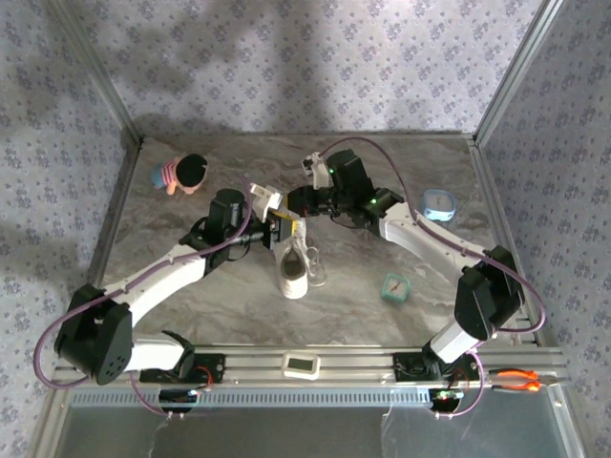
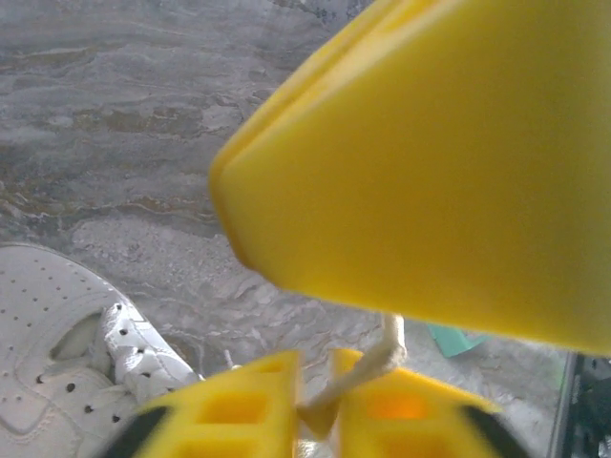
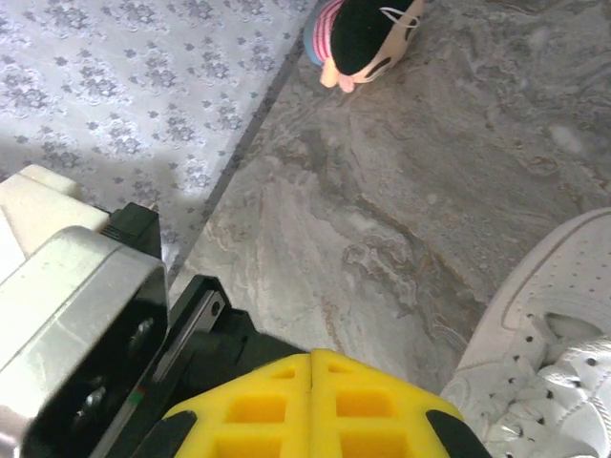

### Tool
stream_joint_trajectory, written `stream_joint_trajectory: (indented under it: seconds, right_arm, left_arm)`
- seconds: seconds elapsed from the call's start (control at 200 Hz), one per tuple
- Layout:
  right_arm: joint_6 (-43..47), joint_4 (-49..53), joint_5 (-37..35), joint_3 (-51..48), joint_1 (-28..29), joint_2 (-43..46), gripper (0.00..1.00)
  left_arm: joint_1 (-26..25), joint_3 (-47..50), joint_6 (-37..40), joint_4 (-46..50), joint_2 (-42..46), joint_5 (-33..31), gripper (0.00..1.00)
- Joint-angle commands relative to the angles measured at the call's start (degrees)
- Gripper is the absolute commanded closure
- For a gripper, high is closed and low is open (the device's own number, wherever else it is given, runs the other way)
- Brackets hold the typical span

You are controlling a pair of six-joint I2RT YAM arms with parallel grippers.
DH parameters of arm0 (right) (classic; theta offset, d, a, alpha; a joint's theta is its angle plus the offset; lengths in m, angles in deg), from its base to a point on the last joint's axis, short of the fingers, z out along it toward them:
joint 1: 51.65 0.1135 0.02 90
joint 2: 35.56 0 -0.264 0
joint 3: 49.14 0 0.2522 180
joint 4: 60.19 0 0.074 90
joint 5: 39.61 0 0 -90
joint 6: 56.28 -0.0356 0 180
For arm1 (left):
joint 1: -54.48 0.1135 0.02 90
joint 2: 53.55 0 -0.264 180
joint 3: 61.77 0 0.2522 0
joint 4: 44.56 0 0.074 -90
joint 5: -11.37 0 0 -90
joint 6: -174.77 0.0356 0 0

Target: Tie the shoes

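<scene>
The white sneaker [image 1: 292, 272] lies mid-table with its toe toward the far edge, its thin laces loose beside it. Its perforated side shows in the left wrist view [image 2: 52, 353] and its laced top in the right wrist view [image 3: 549, 367]. My left gripper [image 2: 317, 382] is closing on a white lace [image 2: 361, 372], which runs up behind the big yellow finger [image 2: 439, 162] of my right gripper. From above, my left gripper [image 1: 284, 232] and right gripper [image 1: 302, 225] meet just over the shoe's far end. The right gripper [image 3: 312, 361] is shut, its fingers pressed together with nothing seen between them.
A small doll [image 1: 181, 174] with black hair lies at the back left, also at the top of the right wrist view [image 3: 368, 33]. A round blue-and-white object [image 1: 439, 202] sits at the right and a teal clock [image 1: 394, 287] right of the shoe. Metal-framed walls enclose the table.
</scene>
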Motion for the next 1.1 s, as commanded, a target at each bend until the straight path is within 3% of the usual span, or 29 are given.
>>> stream_joint_trajectory:
  seconds: [0.0, 0.13, 0.22, 0.37, 0.52, 0.73, 1.099]
  right_arm:
    - [2.3, -0.7, 3.5, 0.2, -0.2, 2.2, 0.91]
    - [2.7, 0.7, 2.4, -2.3, -1.2, 5.1, 0.61]
    - [2.5, 2.5, -0.9, -5.5, -3.0, 8.4, 0.54]
    - [-2.3, 10.4, -10.2, -12.8, -9.1, 13.0, 0.56]
    - [-5.9, 15.6, -11.5, -17.4, -13.8, 11.8, 0.67]
    - [-5.9, 17.2, -10.6, -14.7, -11.7, 2.5, 0.74]
    - [-6.0, 18.1, -12.3, -9.4, -6.5, -7.1, 0.76]
  left_arm:
    - [0.6, -1.9, 0.2, -1.8, 0.7, -1.5, 1.0]
    - [2.5, -0.8, -0.2, -0.8, 2.3, -2.6, 1.0]
    - [3.6, -0.3, -0.1, 0.5, 3.3, -2.4, 1.0]
    - [4.4, 0.4, 0.5, 2.8, 4.7, -2.1, 1.0]
    - [4.5, 1.9, 0.1, 3.1, 5.5, -2.1, 1.0]
    - [4.5, 2.6, 0.4, 5.8, 6.8, -2.3, 1.0]
    - [8.5, 0.8, 3.7, 19.2, 19.2, -9.6, 1.0]
